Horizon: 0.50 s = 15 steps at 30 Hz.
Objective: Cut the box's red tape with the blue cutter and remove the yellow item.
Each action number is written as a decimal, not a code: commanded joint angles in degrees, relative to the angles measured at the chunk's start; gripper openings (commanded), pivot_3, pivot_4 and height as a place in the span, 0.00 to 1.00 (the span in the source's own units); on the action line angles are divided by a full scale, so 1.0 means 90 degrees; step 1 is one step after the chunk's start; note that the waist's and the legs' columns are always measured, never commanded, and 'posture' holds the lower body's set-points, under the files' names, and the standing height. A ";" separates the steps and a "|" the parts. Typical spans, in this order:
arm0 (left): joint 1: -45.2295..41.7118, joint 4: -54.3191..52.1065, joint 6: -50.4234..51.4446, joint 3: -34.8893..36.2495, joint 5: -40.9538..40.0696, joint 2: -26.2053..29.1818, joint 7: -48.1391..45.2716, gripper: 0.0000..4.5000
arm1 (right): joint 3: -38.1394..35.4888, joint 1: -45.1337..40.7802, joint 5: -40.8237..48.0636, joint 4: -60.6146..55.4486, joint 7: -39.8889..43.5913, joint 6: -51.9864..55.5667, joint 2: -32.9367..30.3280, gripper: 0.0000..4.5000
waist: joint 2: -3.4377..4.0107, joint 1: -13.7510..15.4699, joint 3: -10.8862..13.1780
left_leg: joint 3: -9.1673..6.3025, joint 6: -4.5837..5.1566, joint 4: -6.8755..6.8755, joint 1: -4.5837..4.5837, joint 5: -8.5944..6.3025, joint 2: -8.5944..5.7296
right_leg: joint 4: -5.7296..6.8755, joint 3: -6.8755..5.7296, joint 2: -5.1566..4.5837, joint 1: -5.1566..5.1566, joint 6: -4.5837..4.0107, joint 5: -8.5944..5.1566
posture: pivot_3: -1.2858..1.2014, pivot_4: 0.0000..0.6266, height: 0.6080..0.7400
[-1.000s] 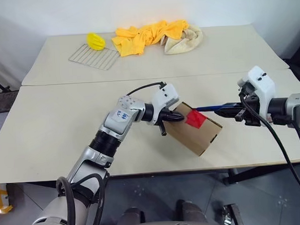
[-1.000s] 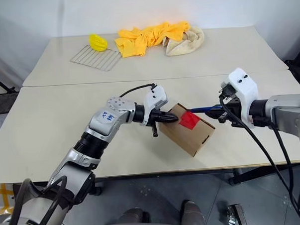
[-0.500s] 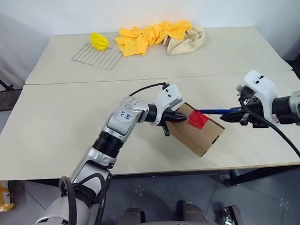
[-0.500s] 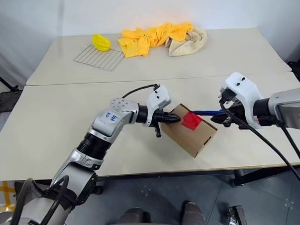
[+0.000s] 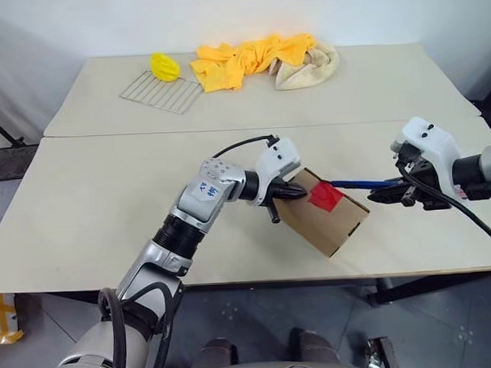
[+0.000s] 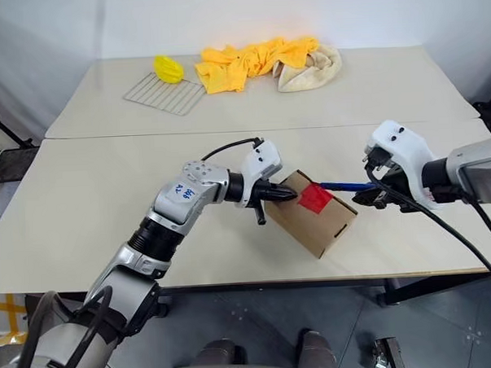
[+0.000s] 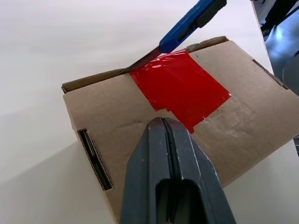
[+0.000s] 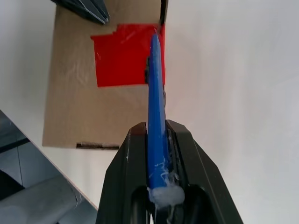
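A: While the left gripper (image 7: 163,126) presses its closed fingertips on the box (image 5: 325,225), what does the right gripper (image 8: 156,135) have?

B: It is clamped on the blue cutter (image 6: 343,186), whose blade tip reaches ahead of its fingers to the box's top edge, at the red tape (image 7: 180,88).

A: And the tape, relative to the left fingertips?

B: Just beyond them, across the flap seam. The flaps look closed.

The right pincer (image 5: 390,195) has drawn out toward the bench's right edge, and its blue cutter (image 5: 358,183) now lies flatter, tip at the red tape's (image 5: 324,197) edge.
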 commanded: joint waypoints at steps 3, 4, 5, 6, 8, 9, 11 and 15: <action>0.0156 0.0197 0.0055 -0.0141 0.0200 -0.0017 0.0099 0.00 | 0.0534 -0.0611 -0.0366 0.0353 0.0069 -0.0212 0.0532 0.03 | 0.0000 -0.0033 0.0000 | 0.0000 0.0000 0.0005 0.0001 0.0000 0.0001 | 0.0003 0.0001 0.0001 0.0000 -0.0003 0.0003 | 0.52 0.24 1.00; 0.0161 0.0195 0.0037 -0.0151 0.0202 -0.0017 0.0086 0.00 | 0.0615 -0.0696 -0.0434 0.0429 0.0081 -0.0220 0.0613 0.03 | 0.0000 -0.0041 0.0000 | 0.0002 0.0000 0.0005 0.0000 0.0000 0.0001 | 0.0004 0.0002 0.0001 -0.0001 -0.0003 0.0003 | 0.52 0.24 1.00; 0.0163 0.0193 0.0025 -0.0158 0.0203 -0.0016 0.0077 0.00 | 0.0661 -0.0748 -0.0487 0.0476 0.0104 -0.0219 0.0659 0.03 | 0.0000 -0.0044 0.0000 | 0.0000 0.0000 0.0006 0.0000 0.0000 0.0002 | 0.0005 0.0001 0.0001 -0.0001 -0.0003 0.0003 | 0.52 0.24 1.00; 0.0163 0.0195 0.0016 -0.0167 0.0206 -0.0018 0.0072 0.00 | 0.0722 -0.0796 -0.0525 0.0520 0.0153 -0.0231 0.0700 0.03 | 0.0000 -0.0042 0.0000 | 0.0000 0.0000 0.0006 -0.0001 0.0000 0.0001 | 0.0003 0.0001 0.0001 -0.0001 -0.0003 0.0003 | 0.52 0.24 1.00; 0.0160 0.0204 0.0007 -0.0174 0.0210 -0.0027 0.0079 0.00 | 0.0839 -0.0846 -0.0597 0.0565 0.0266 -0.0265 0.0725 0.03 | 0.0000 -0.0041 0.0000 | 0.0000 0.0000 0.0006 -0.0002 0.0000 0.0001 | 0.0001 0.0000 0.0001 -0.0001 -0.0002 0.0003 | 0.52 0.24 1.00; 0.0155 0.0214 -0.0001 -0.0174 0.0213 -0.0030 0.0083 0.00 | 0.0911 -0.0864 -0.0635 0.0573 0.0344 -0.0271 0.0697 0.03 | 0.0000 -0.0046 0.0000 | 0.0000 0.0000 0.0006 -0.0002 0.0000 0.0000 | 0.0001 0.0000 0.0001 -0.0001 -0.0001 0.0004 | 0.52 0.24 1.00; 0.0140 0.0241 -0.0006 -0.0157 0.0213 -0.0041 0.0100 0.00 | 0.1035 -0.0888 -0.0693 0.0563 0.0504 -0.0254 0.0599 0.03 | 0.0000 -0.0052 0.0000 | 0.0001 0.0000 0.0006 -0.0002 0.0000 0.0000 | 0.0001 0.0000 0.0001 -0.0001 -0.0001 0.0004 | 0.52 0.24 1.00; 0.0117 0.0308 -0.0032 -0.0127 0.0232 -0.0061 0.0137 0.00 | 0.1353 -0.0923 -0.0789 0.0405 0.1018 -0.0287 0.0156 0.03 | 0.0000 -0.0022 0.0000 | 0.0000 0.0000 0.0008 -0.0002 0.0000 0.0000 | 0.0001 0.0000 0.0001 0.0000 -0.0001 0.0004 | 0.52 0.24 1.00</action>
